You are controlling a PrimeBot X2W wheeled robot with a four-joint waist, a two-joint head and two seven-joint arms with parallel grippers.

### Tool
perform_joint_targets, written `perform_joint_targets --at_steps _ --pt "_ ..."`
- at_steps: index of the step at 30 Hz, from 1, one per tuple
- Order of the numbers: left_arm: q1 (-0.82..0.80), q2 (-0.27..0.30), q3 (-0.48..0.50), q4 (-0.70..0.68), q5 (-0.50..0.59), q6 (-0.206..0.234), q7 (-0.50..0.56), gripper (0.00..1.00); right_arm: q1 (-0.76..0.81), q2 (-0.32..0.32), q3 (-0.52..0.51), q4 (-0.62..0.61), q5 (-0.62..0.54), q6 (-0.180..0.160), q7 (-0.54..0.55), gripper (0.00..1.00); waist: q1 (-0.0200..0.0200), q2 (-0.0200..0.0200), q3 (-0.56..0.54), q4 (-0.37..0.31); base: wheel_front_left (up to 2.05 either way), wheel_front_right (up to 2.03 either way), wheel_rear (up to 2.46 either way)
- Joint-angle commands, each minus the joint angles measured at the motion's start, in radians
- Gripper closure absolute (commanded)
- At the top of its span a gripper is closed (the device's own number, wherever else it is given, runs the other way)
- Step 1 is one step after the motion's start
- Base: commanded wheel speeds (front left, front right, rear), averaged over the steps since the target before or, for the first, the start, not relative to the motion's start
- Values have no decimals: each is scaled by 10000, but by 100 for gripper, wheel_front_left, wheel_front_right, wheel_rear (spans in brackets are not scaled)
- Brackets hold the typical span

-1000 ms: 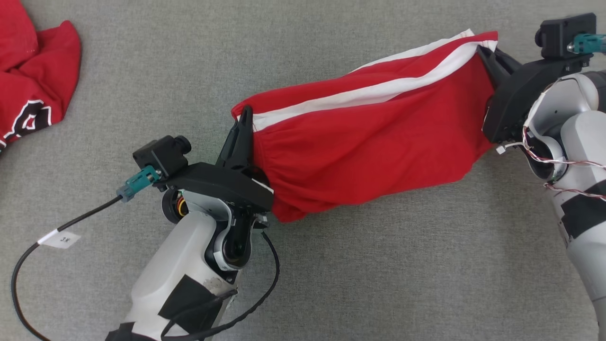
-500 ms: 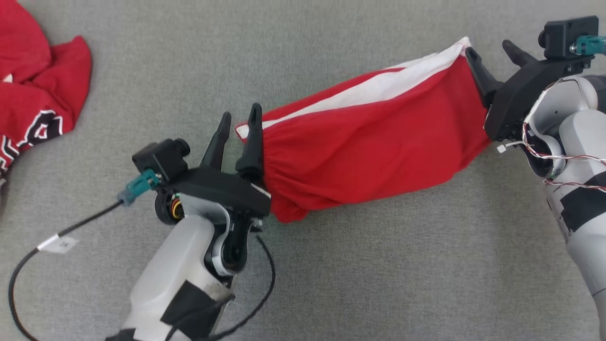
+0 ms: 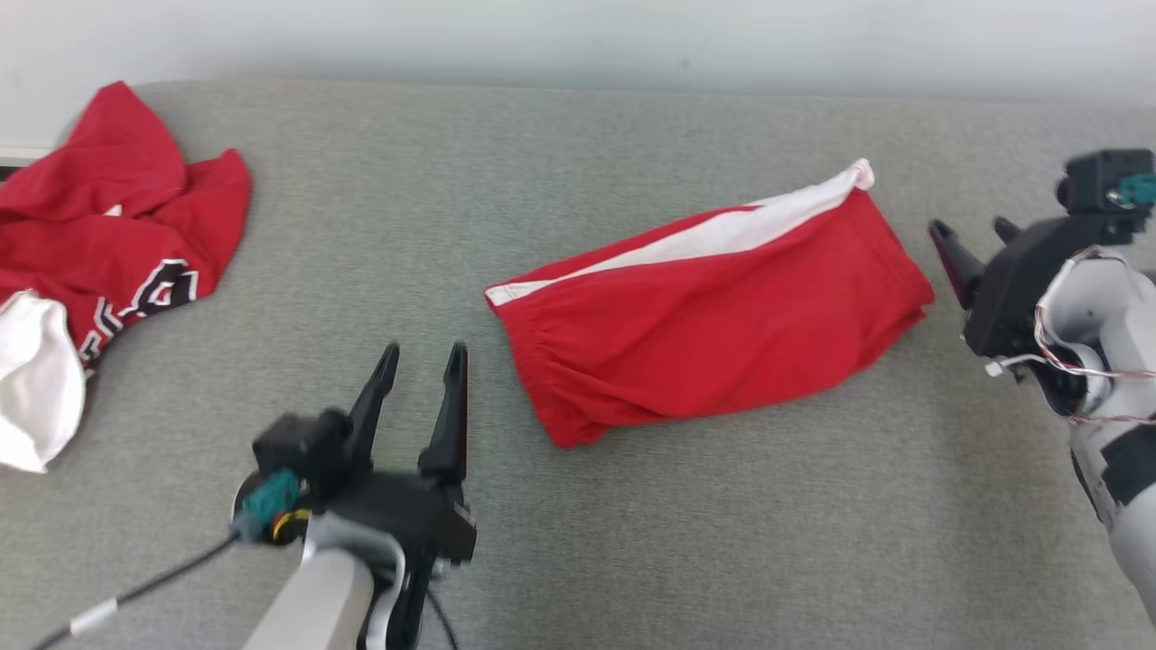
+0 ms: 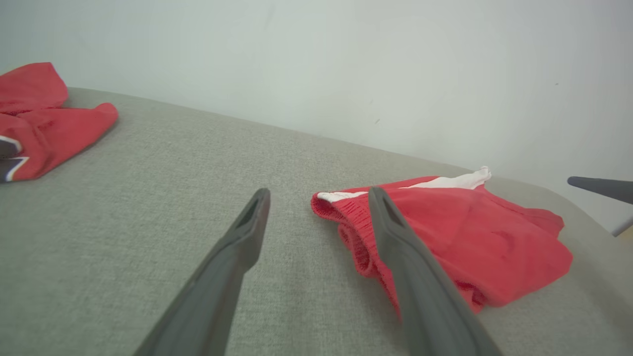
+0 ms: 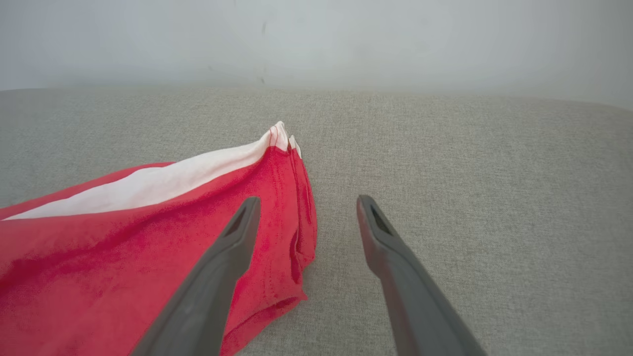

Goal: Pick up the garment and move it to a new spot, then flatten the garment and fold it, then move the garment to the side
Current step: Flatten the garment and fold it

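Note:
The garment (image 3: 713, 311) is a pair of red shorts with a white side stripe, lying folded on the grey surface, its waistband end toward the left. My left gripper (image 3: 424, 352) stands open below and left of the waistband, clear of the cloth. In the left wrist view the garment (image 4: 445, 232) lies past that open gripper (image 4: 319, 195), to the right. My right gripper (image 3: 974, 230) is open just right of the hem end, holding nothing. The right wrist view has the garment (image 5: 148, 227) left of the open gripper (image 5: 306, 202).
A second red garment with black and white print (image 3: 117, 244) lies crumpled at the far left, a white cloth (image 3: 32, 388) beside it. A pale wall (image 3: 578, 36) borders the grey surface (image 3: 722, 542) at the back.
Both grippers opened and let go of the garment, which now lies flat. Both arms drew back from it. The camera tilted up, bringing the wall into view.

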Motion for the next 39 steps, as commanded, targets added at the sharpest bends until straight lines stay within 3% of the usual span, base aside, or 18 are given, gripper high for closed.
perform_joint_targets --at_steps 1,5,13,27,34,38,39 --pt "475 75 91 -237 321 90 -31 0 256 -59 -115 114 46 -24 34 0 3 1 -226 295 0 0 0" --pt "1406 39 506 -1196 1147 249 -33 0 448 -242 -501 310 -26 -24 105 0 3 1 -207 578 0 0 0" --pt "3038 100 972 -2506 3013 95 -32 0 431 -225 -1291 764 -267 -24 536 0 3 1 118 1001 0 0 0" --pt "3583 -498 1676 -2811 3866 -394 -32 0 -361 76 -2924 2084 -1614 -24 901 0 3 1 816 1639 0 0 0" --pt "3622 -664 1878 -2712 3992 -522 -32 0 -220 524 -2892 2607 -2289 -1 1635 6 3 1 859 1682 0 0 0" --pt "3690 -722 2014 -2638 4041 -613 -32 0 9 624 -2750 2540 -2548 -1 1909 100 3 1 781 1599 0 0 0" --pt "3694 -739 2036 -2612 4053 -611 -32 0 64 628 -2735 2491 -2580 -3 1935 100 3 1 759 1569 0 0 0"
